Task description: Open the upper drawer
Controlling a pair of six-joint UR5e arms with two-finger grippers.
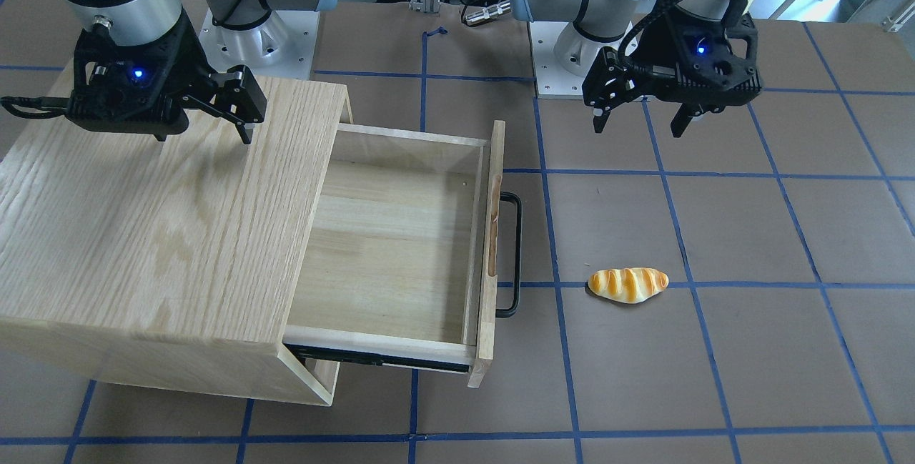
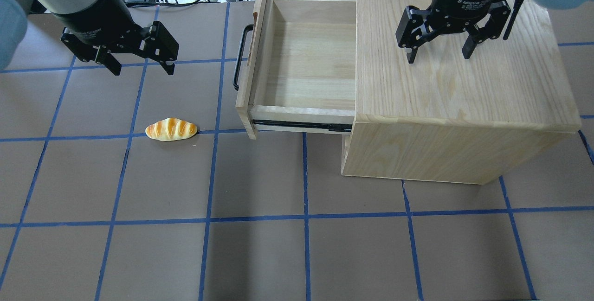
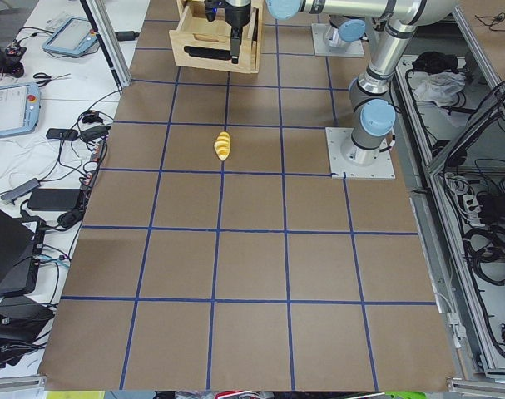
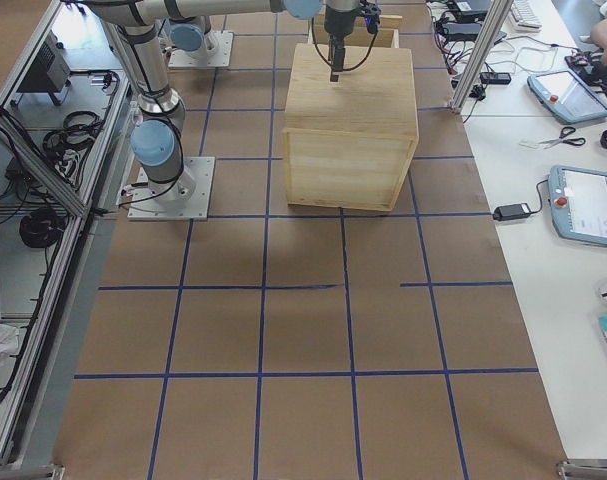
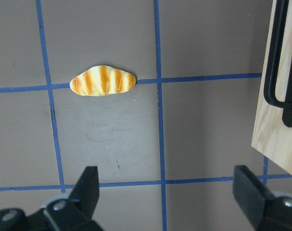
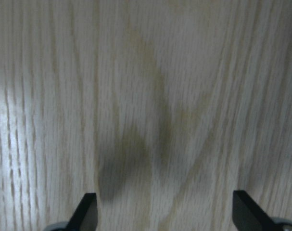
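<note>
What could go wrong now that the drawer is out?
1. The drawer stands far out, its handle facing the open left gripper; a sideways sweep could knock it back in.
2. The open right gripper hangs over the cabinet top; a downward move may strike the wood.

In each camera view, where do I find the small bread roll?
Front-facing: bread roll, right of centre.
Overhead: bread roll, left side.
Exterior left: bread roll, upper centre.
Exterior right: not visible.
Left wrist: bread roll, upper left.
Right wrist: not visible.
Shared landmark: upper drawer, open.
</note>
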